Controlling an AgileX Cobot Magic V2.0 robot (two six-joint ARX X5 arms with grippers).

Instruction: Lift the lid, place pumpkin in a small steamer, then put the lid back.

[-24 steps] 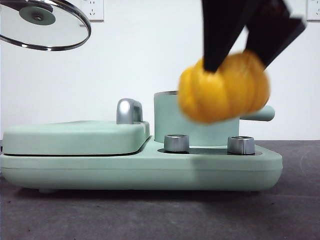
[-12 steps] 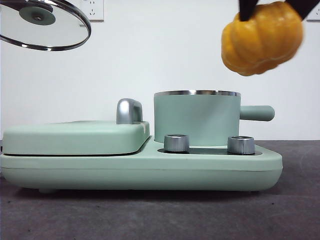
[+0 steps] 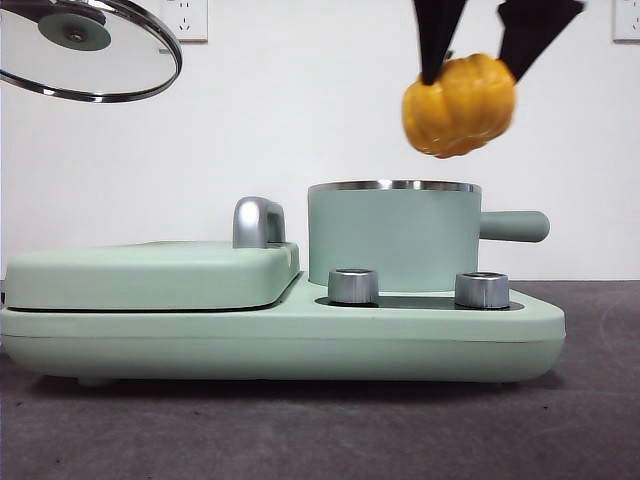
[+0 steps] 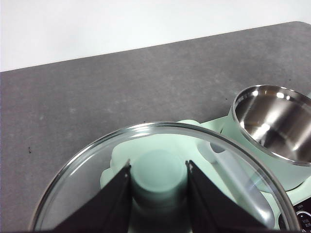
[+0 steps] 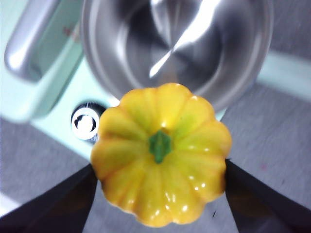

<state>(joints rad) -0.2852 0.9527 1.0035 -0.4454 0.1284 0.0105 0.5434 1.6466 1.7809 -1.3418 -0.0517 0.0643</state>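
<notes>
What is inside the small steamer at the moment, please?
Empty: the small steamer shows only bare steel, with the pumpkin above it in the right gripper.

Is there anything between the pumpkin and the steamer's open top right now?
Nothing; the front view shows only bare wall between the pumpkin and the small steamer rim.

Yellow-orange pumpkin (image 5: 160, 155) (green stem), mint-green steamer (image 3: 393, 238), clear steel-rimmed lid (image 3: 90, 50).

Left hand (image 4: 158, 194): two flat matte-black jaws, tapering. Right hand (image 5: 160, 182): same black wedge jaws, no markings visible.
</notes>
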